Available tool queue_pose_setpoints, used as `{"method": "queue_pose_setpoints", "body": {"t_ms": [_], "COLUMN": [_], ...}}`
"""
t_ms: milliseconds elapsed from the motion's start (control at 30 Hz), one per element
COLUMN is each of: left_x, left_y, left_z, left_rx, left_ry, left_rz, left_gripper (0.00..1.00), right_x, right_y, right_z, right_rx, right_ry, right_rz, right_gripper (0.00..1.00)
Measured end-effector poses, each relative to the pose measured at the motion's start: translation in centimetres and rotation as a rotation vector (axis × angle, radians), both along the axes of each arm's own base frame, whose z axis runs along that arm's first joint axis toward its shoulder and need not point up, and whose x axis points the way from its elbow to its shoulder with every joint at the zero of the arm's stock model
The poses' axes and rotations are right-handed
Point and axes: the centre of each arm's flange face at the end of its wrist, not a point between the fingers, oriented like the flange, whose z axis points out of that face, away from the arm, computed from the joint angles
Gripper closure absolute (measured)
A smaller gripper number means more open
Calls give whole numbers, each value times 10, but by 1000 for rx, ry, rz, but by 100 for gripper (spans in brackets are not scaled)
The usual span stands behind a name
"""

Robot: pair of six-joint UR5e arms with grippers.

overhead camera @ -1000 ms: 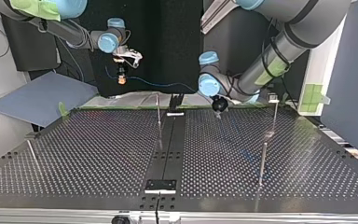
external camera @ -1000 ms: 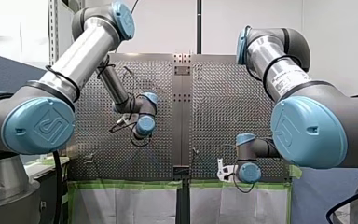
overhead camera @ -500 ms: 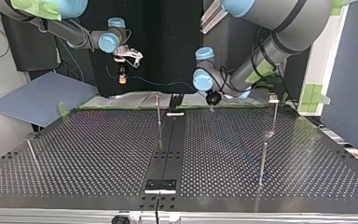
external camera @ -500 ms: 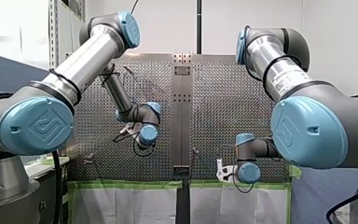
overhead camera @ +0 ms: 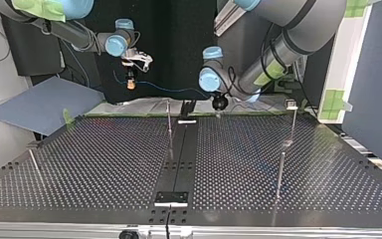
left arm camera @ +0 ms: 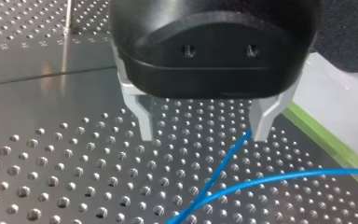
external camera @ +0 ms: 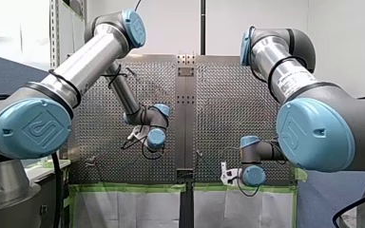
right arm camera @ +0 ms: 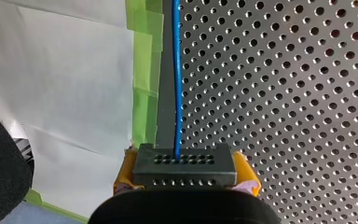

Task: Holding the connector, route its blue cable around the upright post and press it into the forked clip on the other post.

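In the right wrist view a dark grey connector [right arm camera: 185,164] sits between yellow pads [right arm camera: 245,173], with my right gripper [right arm camera: 185,175] shut on it. Its blue cable [right arm camera: 176,79] runs straight ahead along the table edge. In the top view that gripper [overhead camera: 130,80] hangs above the far edge, and the cable [overhead camera: 171,90] sags toward my left gripper [overhead camera: 220,104]. My left gripper [left arm camera: 204,134] is open, its light grey fingers [left arm camera: 144,122] just above the plate. The cable [left arm camera: 223,170] passes under them, beside one finger, untouched. A thin upright post [overhead camera: 169,119] stands near the centre strip; a post with a small head [overhead camera: 292,117] stands at the right.
The perforated table [overhead camera: 104,159] has a dark centre strip [overhead camera: 179,154]. Another thin post [overhead camera: 280,172] stands nearer the camera at the top view's right, and a slanted rod [overhead camera: 34,163] at its left. Green tape and white sheeting [external camera: 133,204] line the table's edge by the arms.
My left arm has swung toward the centre strip, leftward in the top view, with its gripper still open. My right arm and the connector have not moved.
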Motion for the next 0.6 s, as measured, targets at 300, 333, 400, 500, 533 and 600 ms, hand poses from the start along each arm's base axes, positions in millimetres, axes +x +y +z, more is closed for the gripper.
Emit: {"method": "queue_pose_setpoints", "body": {"t_ms": [300,333,400,500,533,600], "left_x": [-5,-6,-6,-7,-7,-8], "left_y": [4,4,4,1,0,-1], "left_z": [-1,-2,-8,-21,-27,-37], "left_rx": [41,47,57,78,82,85], "left_ry": [19,24,33,48,53,58], "left_rz": [38,35,27,13,8,4], "left_gripper": [0,0,0,0,0,0], "right_x": [0,0,0,0,0,0], "right_y": [1,1,1,1,1,1], "right_z": [0,0,0,0,0,0], "right_rx": [5,5,5,5,5,4], "right_ry": [5,5,6,6,6,6], "right_rz": [1,1,1,1,1,1], "right_gripper": [100,100,100,100,100,100]}}
